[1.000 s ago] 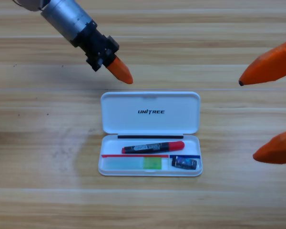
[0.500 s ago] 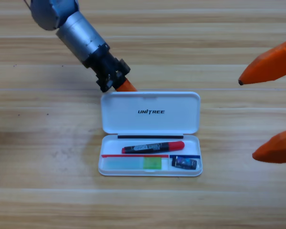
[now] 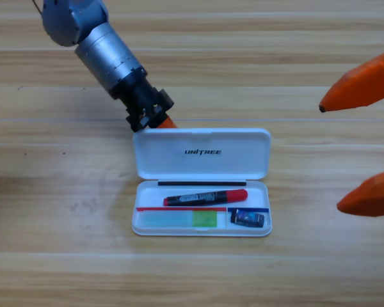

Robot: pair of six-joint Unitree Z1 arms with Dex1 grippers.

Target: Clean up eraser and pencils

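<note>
The thick pen (image 3: pixel 205 197), red at both ends with a black printed label, lies lengthwise in the upper compartment of the open white plastic case (image 3: pixel 202 181) on the wooden worktop (image 3: pixel 51 211). Below it sit a green-and-pale flat eraser (image 3: pixel 180 219) and a small dark item (image 3: pixel 248 219). The left claw (image 3: pixel 159 121) touches the lid's upper-left edge; its spread I cannot tell. The right claw (image 3: pixel 352 157) waits at the right edge, spread wide.

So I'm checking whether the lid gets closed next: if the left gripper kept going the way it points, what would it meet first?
Most likely the open lid of the white case. The left gripper points down and right, its tip at the lid's upper left edge. Whether it already touches is unclear from above.
</note>
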